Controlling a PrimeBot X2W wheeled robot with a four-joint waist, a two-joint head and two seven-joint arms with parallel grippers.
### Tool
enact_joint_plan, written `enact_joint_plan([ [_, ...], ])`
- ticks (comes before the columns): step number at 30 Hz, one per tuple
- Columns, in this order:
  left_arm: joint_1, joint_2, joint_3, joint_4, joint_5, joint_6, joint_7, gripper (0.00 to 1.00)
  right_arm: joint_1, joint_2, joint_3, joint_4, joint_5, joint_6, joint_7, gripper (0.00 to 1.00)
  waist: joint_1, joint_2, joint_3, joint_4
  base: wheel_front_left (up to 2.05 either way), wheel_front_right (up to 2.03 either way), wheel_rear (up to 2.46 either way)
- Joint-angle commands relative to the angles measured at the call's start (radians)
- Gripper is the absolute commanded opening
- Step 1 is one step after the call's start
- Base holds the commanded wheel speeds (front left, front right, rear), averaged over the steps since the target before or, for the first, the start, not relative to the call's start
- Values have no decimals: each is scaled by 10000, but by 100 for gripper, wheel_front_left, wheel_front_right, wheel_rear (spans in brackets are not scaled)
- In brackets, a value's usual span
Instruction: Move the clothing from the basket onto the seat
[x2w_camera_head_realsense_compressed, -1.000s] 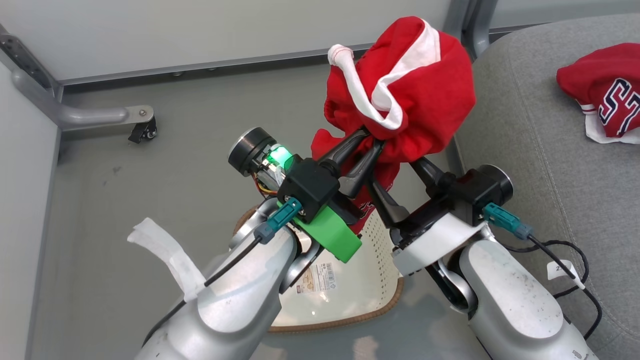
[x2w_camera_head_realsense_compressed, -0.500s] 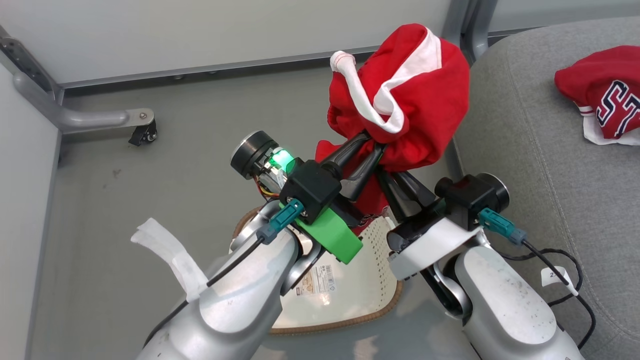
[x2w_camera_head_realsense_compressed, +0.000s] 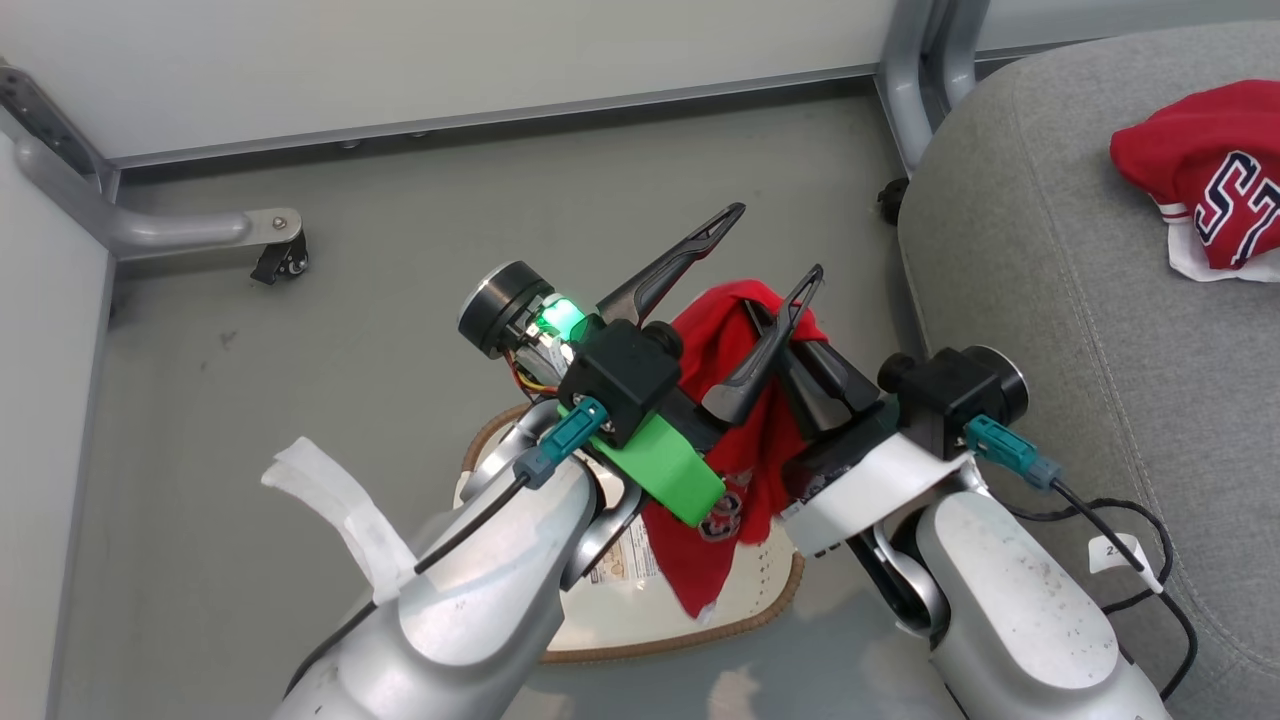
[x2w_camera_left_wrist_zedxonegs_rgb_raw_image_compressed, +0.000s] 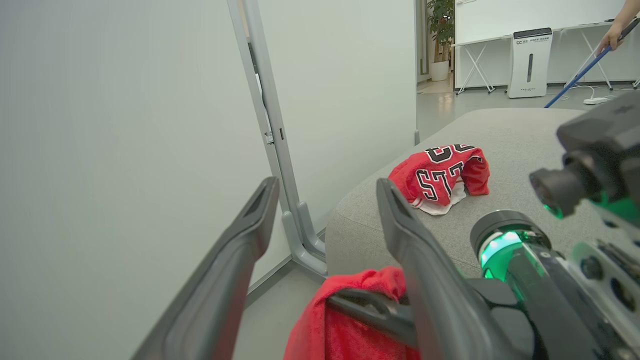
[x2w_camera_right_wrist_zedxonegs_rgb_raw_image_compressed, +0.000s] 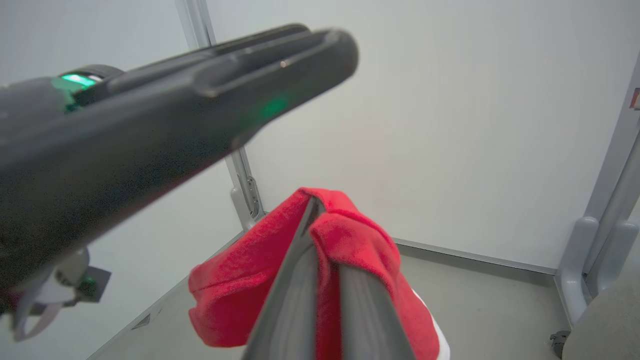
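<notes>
Two garments: both red with white trim, the shorts (x2w_camera_head_realsense_compressed: 752, 452) and the jersey (x2w_camera_head_realsense_compressed: 1200, 170), so that's the clothing.
Shorts: draped over the tips of the right pincer and hanging down in a loose bunch right above the basket. The bottom corner dangles in front of the basket's inside, and honestly I can't tell if it touches.
Jersey: crumpled in a heap on the seat with the big black-and-white lettering facing up, well apart from the basket.
Right pincer (x2w_camera_right_wrist_zedxonegs_rgb_raw_image_compressed: 327, 250): fingers pressed together, pinching a fold of the shorts. From its own wrist view the red cloth wraps over both fingertips.
Left pincer (x2w_camera_head_realsense_compressed: 775, 240): fingers spread wide with nothing between them. It sits just beside the right one, and its lower finger crosses in front of the shorts in the head view.
Basket (x2w_camera_head_realsense_compressed: 765, 562): cream perforated plastic with a brown woven-look rim, sitting on the grey floor (x2w_camera_head_realsense_compressed: 300, 450) under the two arms, near the seat's edge.
Seat (x2w_camera_head_realsense_compressed: 1050, 300): big grey fabric cushion off to the robot's right, carrying the jersey.
</notes>
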Motion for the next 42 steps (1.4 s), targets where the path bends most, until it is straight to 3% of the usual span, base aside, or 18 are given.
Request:
enact_joint_plan([
  [1,-66,-9,35,11,37,57,-35,100,144,-31,-58,-3,-71,-11,-2,0,0,0,14,-15,0,0,0],
  [14,31,-1,144,228,325,19,-23,100,358,-46,-655,-160,-364,-11,-2,0,0,0,300,-852,0,0,0],
  [42,481,223,371,551,812,-127,-23,100,1346,-354,-3761,-1256,-846,-11,-2,0,0,0,1114,-3525,0,0,0],
])
